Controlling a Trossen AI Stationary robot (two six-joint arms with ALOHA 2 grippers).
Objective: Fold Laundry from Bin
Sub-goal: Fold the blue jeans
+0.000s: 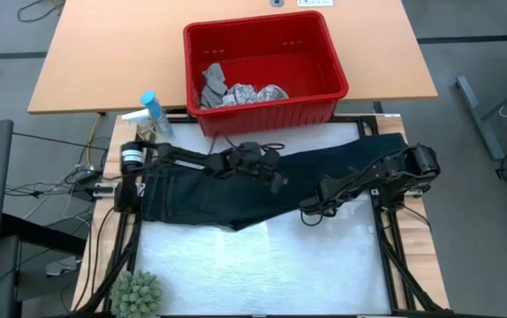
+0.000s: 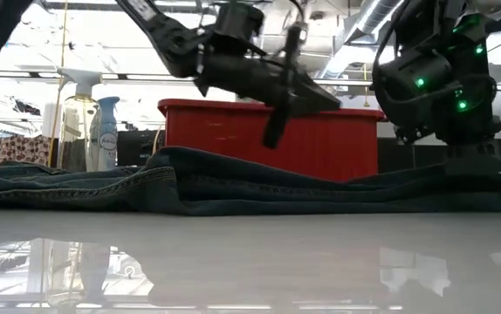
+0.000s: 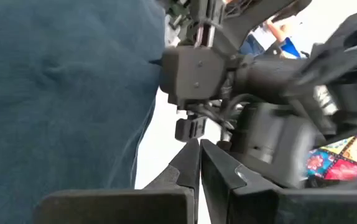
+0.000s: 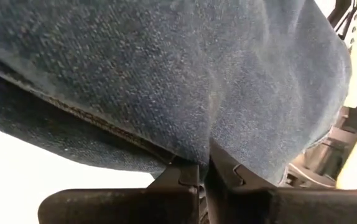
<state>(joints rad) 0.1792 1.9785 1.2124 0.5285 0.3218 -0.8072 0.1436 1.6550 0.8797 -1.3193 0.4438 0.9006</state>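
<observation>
Dark blue trousers [image 1: 209,190] lie spread across the white mat from left to right, just in front of the red bin [image 1: 329,53]. In the bin lie a grey cloth and a leaf-print cloth [image 1: 236,91]. My left gripper [image 1: 278,180] reaches in from the left and hovers shut over the trousers' middle, clear of them in the low view [image 2: 325,100]; nothing is between its fingers [image 3: 198,165]. My right gripper [image 1: 309,212] comes in from the right, at the trousers' near edge, and is shut on the cloth [image 4: 202,171]. My right gripper pinches a fold of the denim [image 4: 194,152] between its two fingers, at the trousers' near edge to the right of their middle, close to a stitched seam [image 4: 91,118]. The fingers slant down from the table's right. The rest of the trousers lies on the mat.
Spray bottles [image 1: 152,115] stand at the far left beside the bin. A small green plant [image 1: 137,293] sits at the near left corner. The bare white mat [image 1: 262,265] stretches in front of the trousers. A wooden table [image 1: 103,53] lies beyond the bin.
</observation>
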